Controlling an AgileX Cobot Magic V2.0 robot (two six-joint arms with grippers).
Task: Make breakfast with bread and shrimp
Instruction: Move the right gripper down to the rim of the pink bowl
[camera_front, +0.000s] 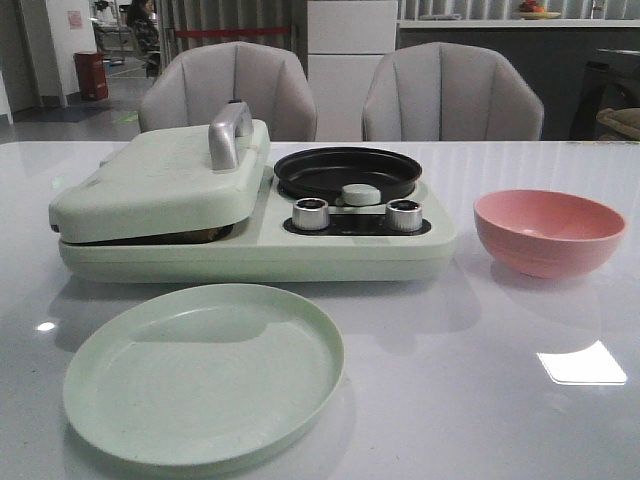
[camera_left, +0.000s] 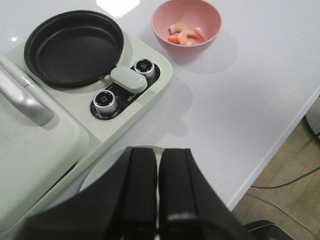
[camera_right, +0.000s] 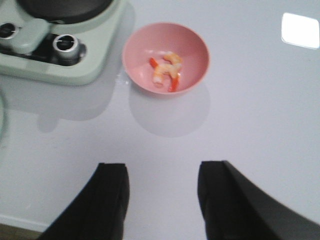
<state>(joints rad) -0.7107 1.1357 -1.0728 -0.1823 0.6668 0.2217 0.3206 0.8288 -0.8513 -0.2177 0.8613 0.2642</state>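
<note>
The white bench (camera_front: 480, 380) carries a pale green cooker (camera_front: 250, 215) at its middle, its lid (camera_front: 165, 180) down on the left half with a silver handle (camera_front: 228, 135) on top, so whatever lies beneath is hidden. On its right half sits a black pan (camera_front: 347, 172) above two knobs (camera_front: 311, 213). Nearer lies a green plate (camera_front: 205, 372). To the right stands a pink bowl (camera_front: 548, 232) holding the shrimp (camera_right: 166, 72). The left fingers (camera_left: 137, 195) are pressed together, holding nothing; the right fingers (camera_right: 112, 195) are spread wide, apart from the bowl.
</note>
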